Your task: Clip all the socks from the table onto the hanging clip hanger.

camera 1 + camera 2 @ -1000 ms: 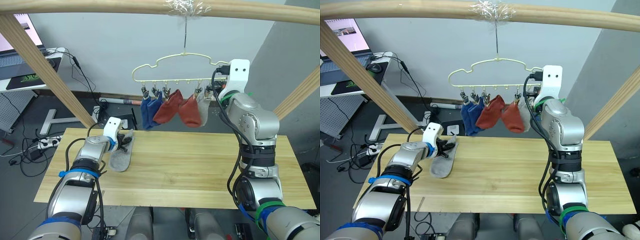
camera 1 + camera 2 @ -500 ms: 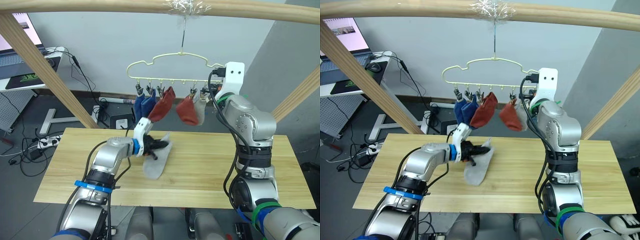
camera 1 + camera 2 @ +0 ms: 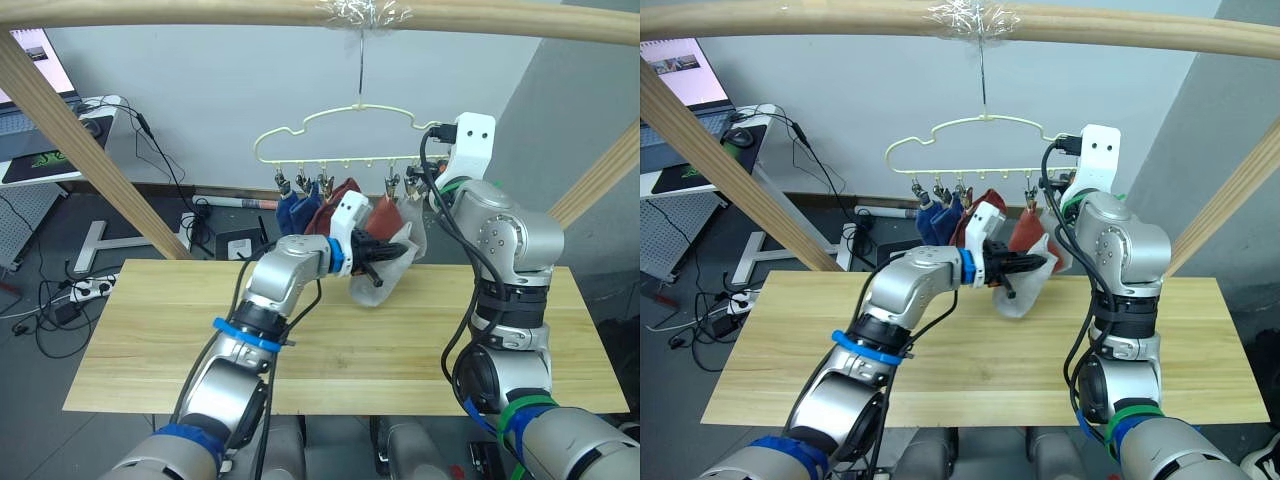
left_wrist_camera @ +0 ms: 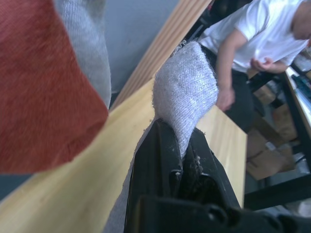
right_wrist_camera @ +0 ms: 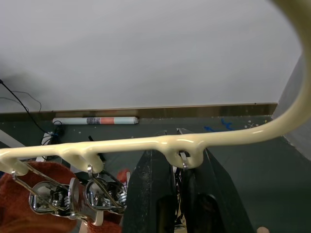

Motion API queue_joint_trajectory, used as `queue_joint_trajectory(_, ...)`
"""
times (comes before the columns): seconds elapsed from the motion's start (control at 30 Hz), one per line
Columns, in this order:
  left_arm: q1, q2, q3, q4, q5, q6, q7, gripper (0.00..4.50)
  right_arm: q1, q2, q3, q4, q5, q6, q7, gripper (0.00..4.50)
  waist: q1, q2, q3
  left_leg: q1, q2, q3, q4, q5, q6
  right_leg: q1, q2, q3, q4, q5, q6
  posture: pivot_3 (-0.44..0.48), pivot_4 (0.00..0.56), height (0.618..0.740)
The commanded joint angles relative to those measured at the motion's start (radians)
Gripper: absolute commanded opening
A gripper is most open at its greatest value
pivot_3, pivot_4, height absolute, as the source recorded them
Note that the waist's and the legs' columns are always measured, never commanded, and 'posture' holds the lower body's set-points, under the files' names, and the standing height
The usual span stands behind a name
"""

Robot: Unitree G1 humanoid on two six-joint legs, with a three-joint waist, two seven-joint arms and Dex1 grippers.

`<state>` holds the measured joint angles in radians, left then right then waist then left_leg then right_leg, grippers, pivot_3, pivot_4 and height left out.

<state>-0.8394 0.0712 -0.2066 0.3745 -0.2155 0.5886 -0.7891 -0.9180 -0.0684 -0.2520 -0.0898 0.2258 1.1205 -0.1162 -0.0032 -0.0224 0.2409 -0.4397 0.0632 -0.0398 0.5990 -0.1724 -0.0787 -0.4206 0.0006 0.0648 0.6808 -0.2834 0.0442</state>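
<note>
The pale yellow clip hanger (image 3: 345, 162) hangs by its hook from the top beam. Two blue socks (image 3: 290, 212), two rust red socks (image 3: 322, 215) and a light grey one (image 3: 1062, 250) hang from its clips. My left gripper (image 3: 385, 252) is raised just below the hanger's right half, shut on another light grey sock (image 4: 187, 82), which droops from its fingers above the table (image 3: 150, 330). My right gripper (image 5: 181, 165) is at the hanger's right end, its fingers closed around a metal clip (image 5: 182, 158) under the wire.
A wooden beam (image 3: 200, 12) spans the top, with slanted posts (image 3: 80, 130) at both sides. A person in a white shirt (image 4: 252, 43) sits beyond the table's end. A desk with a laptop (image 3: 40, 60) and floor cables lie at the far left.
My left gripper picked the grey sock off the table's left part and carried it up and right to the hanger. The right gripper stayed at the hanger's right end; the hanger swayed slightly.
</note>
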Motion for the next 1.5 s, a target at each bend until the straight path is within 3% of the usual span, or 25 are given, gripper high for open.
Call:
queue_joint_trajectory(0.03,-0.051,-0.039,-0.006,0.089,0.034,-0.096,0.034,0.02,-0.037,0.003,-0.012,-0.057,0.014,0.011,-0.009,0.00,0.000,0.000,0.000,0.000,0.000,0.000,0.000,0.000,0.000,0.000,0.000,0.000,0.000,0.000,0.000,0.064,0.231,0.740)
queue_joint_trajectory(0.3,-0.154,-0.102,0.039,0.325,0.072,-0.250,0.112,0.02,-0.044,0.007,-0.014,-0.074,0.014,0.038,-0.014,0.00,-0.001,0.000,0.000,-0.002,0.000,0.000,0.000,0.000,0.000,-0.001,0.000,0.000,-0.001,0.000,0.000,0.055,0.228,0.740)
queue_joint_trajectory(0.53,-0.220,-0.136,0.079,0.426,0.072,-0.310,0.127,0.02,-0.037,0.011,-0.013,-0.089,0.012,0.052,-0.018,0.00,-0.002,0.000,0.000,-0.002,0.000,0.000,0.000,0.000,0.000,-0.001,0.000,0.000,-0.001,0.000,0.000,0.048,0.227,0.740)
queue_joint_trajectory(1.37,-0.276,-0.166,0.167,0.434,0.040,-0.280,0.113,0.02,-0.025,0.023,-0.018,-0.098,0.008,0.055,-0.021,0.00,-0.005,0.000,0.000,-0.002,0.000,0.000,0.000,0.000,0.000,-0.001,0.000,0.000,-0.001,0.000,0.000,0.052,0.232,0.740)
queue_joint_trajectory(1.5,-0.276,-0.169,0.167,0.433,0.043,-0.277,0.109,0.00,-0.027,0.027,-0.026,-0.099,0.009,0.061,-0.022,1.30,-0.005,0.000,0.000,-0.002,0.000,0.000,0.000,0.000,0.000,-0.001,0.000,0.000,0.000,0.000,0.000,0.052,0.232,0.740)
